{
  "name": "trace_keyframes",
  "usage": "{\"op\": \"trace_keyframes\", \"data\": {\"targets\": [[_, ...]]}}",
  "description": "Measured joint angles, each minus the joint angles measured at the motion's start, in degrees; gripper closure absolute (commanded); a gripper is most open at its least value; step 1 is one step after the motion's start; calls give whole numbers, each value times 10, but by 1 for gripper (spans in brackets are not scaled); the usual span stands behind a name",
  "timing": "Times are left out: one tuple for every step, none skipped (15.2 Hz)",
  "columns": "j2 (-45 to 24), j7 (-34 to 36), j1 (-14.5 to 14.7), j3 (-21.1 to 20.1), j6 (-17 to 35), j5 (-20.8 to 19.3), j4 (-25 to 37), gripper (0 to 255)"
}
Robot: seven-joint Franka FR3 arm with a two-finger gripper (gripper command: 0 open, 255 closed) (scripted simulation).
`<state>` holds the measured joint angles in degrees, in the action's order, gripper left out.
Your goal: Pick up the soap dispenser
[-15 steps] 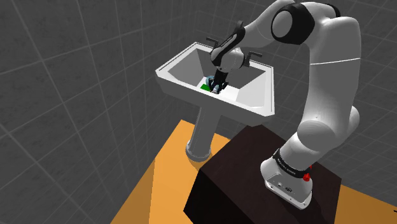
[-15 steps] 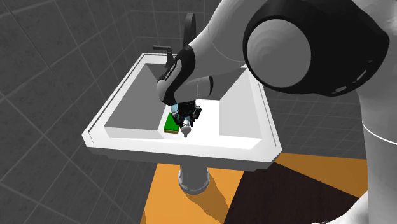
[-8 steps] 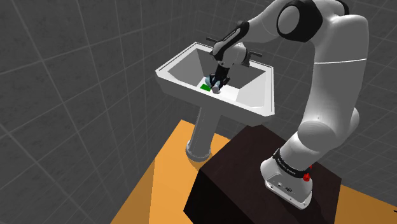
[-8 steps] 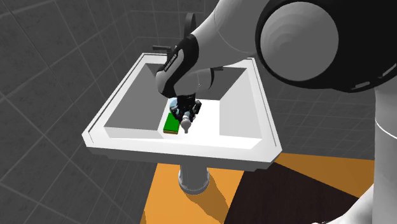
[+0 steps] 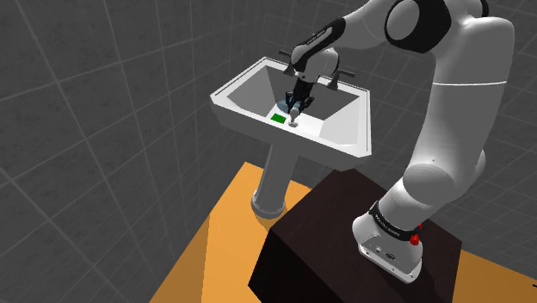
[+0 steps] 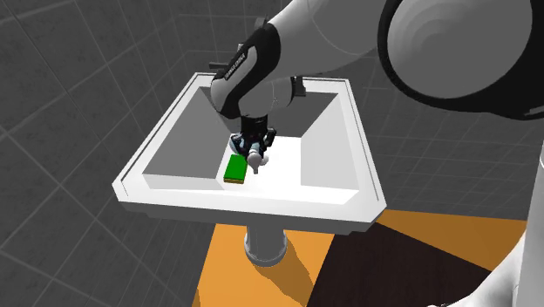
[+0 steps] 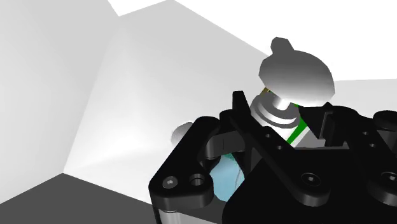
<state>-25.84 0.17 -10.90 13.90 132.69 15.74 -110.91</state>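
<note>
While the hand (image 6: 255,146) is pinching the soap dispenser (image 6: 255,160) low over the sink (image 6: 261,199) basin, beside a green pad (image 6: 234,168), the lift is calling for a slow, straight rise clear of the walls.

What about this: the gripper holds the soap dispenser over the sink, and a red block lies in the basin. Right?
The block is green, not red, as the second exterior view shows; the gripper does hold the soap dispenser over the sink.

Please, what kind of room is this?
Most likely a bathroom: a white pedestal sink stands against grey tiled walls, with a tap handle at its back rim and a soap dispenser over the basin.
</note>
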Motion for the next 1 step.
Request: {"op": "trace_keyframes", "data": {"targets": [[3,1,1,1,-2,-1,-1,255]]}}
